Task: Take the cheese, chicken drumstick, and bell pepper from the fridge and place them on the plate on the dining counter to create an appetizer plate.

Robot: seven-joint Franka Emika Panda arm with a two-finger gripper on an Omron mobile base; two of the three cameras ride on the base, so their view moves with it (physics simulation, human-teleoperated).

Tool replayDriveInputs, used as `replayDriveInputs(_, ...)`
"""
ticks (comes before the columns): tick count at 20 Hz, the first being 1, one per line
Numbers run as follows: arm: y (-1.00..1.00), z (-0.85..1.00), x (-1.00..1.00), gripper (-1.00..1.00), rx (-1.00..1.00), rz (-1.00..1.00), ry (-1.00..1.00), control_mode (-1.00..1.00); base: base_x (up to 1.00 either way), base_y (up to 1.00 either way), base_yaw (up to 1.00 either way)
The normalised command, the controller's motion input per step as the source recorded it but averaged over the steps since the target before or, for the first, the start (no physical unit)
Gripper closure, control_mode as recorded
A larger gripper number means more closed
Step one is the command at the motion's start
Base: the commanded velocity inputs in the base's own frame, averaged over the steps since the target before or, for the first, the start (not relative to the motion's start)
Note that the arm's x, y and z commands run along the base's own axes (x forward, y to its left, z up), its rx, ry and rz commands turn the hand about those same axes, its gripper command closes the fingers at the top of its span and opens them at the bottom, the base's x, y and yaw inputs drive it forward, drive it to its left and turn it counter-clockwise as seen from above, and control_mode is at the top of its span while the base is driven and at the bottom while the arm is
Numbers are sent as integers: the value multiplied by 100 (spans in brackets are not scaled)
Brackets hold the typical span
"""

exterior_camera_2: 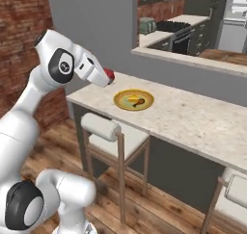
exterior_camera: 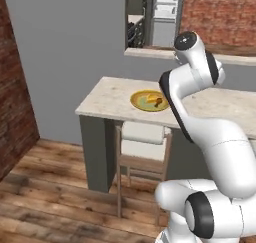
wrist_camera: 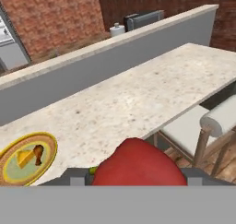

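Hand: I see my hand (exterior_camera_2: pixel 107 77) grasping the bell pepper (wrist_camera: pixel 137 165), its jaws set apart around the dark-red lump. In the hand view the pepper sits at 6 o'clock between the dark finger pieces; in the right base view a bit of red pokes out past the white wrist.

Hand position: from the right base view I read it as raised above the near left end of the tabletop (exterior_camera_2: pixel 193 117), at about 10 o'clock from the plate (exterior_camera_2: pixel 133 99) and clear of it.

Plate: round, yellow-orange rim, pale green centre, lying flat on the beige speckled tabletop. In the hand view it lies at 8 o'clock from the pepper.

Cheese: the yellow wedge of cheese (wrist_camera: pixel 24 158) lies inside the plate, on the green centre.

Drumstick: the brown-orange chicken drumstick (wrist_camera: pixel 38 155) lies on the plate just beside the cheese; I cannot tell whether they touch.

Stools: a white cushioned stool (exterior_camera_2: pixel 113 132) with wooden legs is tucked under the tabletop's near edge below the plate; a second stool (exterior_camera_2: pixel 234 194) stands at the lower right of the right base view.

Background: a grey half wall (wrist_camera: pixel 115 61) runs along the far side of the tabletop, with brick wall (wrist_camera: pixel 60 15) behind it.
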Motion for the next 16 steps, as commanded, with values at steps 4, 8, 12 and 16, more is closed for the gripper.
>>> replayDriveInputs(4, 0, 0, 0, 100, 0, 0, 0, 100, 100, 43, -32)
replayDriveInputs(8, 0, 0, 0, 100, 0, 0, 0, 100, 100, 29, -30)
replayDriveInputs(12, 0, 0, 0, 100, 0, 0, 0, 100, 100, -4, -27)
replayDriveInputs(16, 0, 0, 0, 100, 0, 0, 0, 100, 99, -4, -20)
